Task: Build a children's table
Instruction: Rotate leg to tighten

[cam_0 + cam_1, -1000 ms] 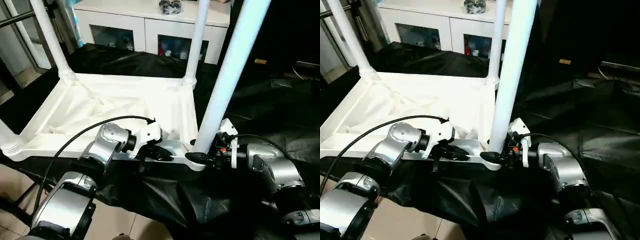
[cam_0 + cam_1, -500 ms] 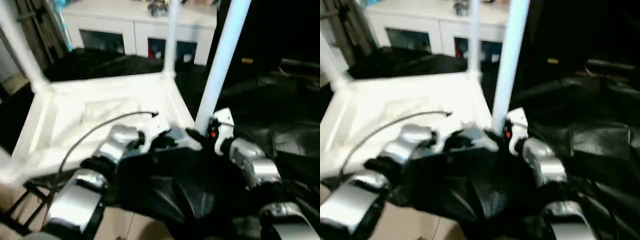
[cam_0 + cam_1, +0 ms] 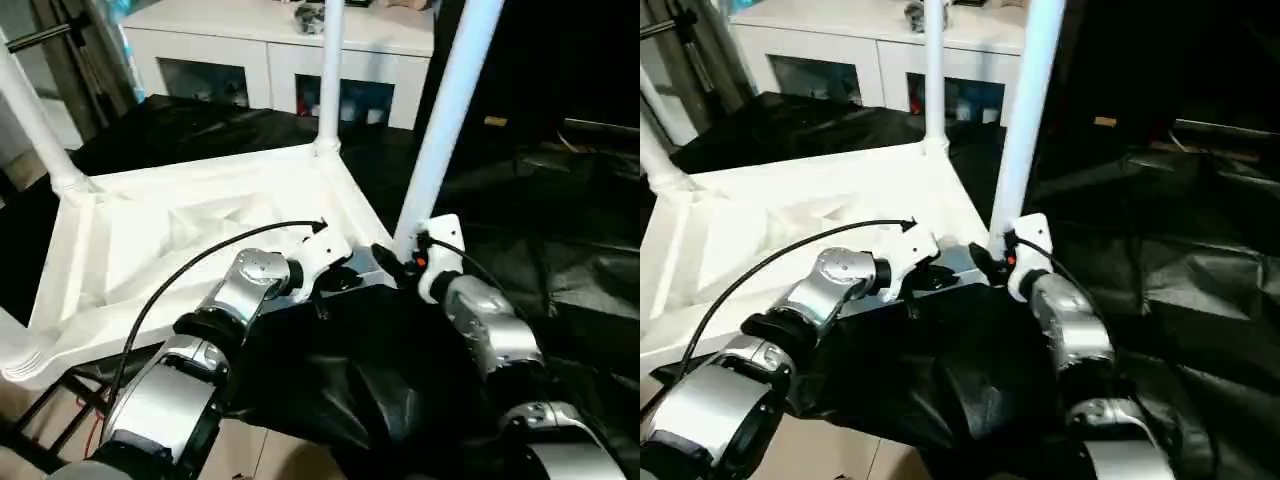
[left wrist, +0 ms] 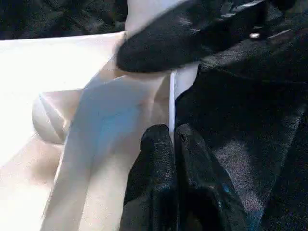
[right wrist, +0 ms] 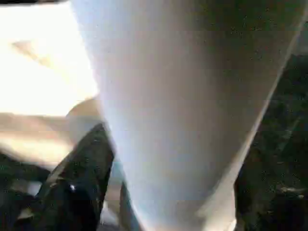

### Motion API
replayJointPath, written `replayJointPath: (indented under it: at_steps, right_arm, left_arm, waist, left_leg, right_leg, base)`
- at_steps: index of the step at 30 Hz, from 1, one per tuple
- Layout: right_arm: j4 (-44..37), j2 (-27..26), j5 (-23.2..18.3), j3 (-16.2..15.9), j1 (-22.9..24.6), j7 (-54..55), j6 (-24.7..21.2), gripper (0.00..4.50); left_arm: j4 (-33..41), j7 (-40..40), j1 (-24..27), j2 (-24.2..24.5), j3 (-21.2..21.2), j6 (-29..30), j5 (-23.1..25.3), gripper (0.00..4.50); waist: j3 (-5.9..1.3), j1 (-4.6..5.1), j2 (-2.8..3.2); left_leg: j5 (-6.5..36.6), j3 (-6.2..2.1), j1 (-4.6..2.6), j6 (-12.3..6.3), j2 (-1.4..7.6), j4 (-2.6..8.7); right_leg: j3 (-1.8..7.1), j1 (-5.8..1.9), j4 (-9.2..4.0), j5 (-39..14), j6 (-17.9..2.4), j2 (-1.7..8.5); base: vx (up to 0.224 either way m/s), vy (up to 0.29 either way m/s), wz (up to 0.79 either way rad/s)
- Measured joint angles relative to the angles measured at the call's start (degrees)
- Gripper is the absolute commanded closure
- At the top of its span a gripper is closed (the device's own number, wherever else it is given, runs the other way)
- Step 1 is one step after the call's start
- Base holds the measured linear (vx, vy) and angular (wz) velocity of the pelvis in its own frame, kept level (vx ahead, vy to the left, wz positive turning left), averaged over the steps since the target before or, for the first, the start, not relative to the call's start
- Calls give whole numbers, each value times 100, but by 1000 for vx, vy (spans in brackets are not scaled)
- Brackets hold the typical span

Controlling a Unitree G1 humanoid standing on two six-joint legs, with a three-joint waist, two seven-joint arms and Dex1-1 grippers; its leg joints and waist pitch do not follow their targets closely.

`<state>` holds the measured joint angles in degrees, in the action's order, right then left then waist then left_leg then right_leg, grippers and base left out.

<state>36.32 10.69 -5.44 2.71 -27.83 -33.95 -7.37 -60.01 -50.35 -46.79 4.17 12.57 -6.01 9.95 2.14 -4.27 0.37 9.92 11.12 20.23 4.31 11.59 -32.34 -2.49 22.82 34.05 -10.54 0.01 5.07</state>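
Observation:
The white tabletop (image 3: 190,230) lies underside up on black cloth. White legs stand in its far left (image 3: 35,120), far right (image 3: 328,80) and near right (image 3: 445,130) corner sockets. The near left socket (image 3: 22,350) also carries a leg that runs out of frame. My left gripper (image 3: 340,283) is shut on the thin near rim (image 4: 171,96), close to the near right corner. My right gripper (image 3: 400,258) sits at the foot of the near right leg (image 5: 173,120), which rises right in front of it.
A white cabinet (image 3: 280,50) with glass doors stands behind the tabletop. Crumpled black cloth (image 3: 560,230) covers the surface to the right and in front. A metal frame (image 3: 60,400) and bare floor lie at the near left.
The whole picture has shifted. Against the cabinet the tabletop has turned a little, its right end now farther away. Both grippers stay at the near right corner.

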Motion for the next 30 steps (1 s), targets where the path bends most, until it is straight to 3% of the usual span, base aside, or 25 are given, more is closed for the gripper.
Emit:
replayJointPath:
  at_steps: [7,14,22,30]
  right_arm:
    - [-452,1048,-407,12,413,-1460,-123,96]
    - [-1148,1869,-928,216,887,-2635,-606,96]
    - [-1729,1959,-1297,209,1088,-3033,-1071,96]
    - [-1773,1850,-1217,107,1067,-2823,-998,96]
  left_arm:
    - [1,-7,-34,-128,77,-80,25,450]
    - [1,-59,-35,-120,91,-142,26,450]
    - [14,-91,-29,-150,101,-187,26,450]
    - [86,-336,8,-99,102,-202,7,450]
  waist:
    - [6,-140,21]
    - [10,-170,26]
    - [2,-217,42]
    - [0,-217,48]
  left_leg:
    - [11,32,30,-38,-1,-6]
    - [3,31,67,-59,4,-22]
    - [-2,27,79,-74,8,-24]
    - [-1,24,78,-74,10,-24]
  right_leg:
    - [-4,11,-3,-8,13,21]
    - [-13,24,0,-8,15,21]
    - [-22,36,2,-9,18,21]
    - [-28,40,2,-10,20,21]
  base:
    - [0,0,0]
    - [0,0,0]
    - [0,0,0]
    - [0,0,0]
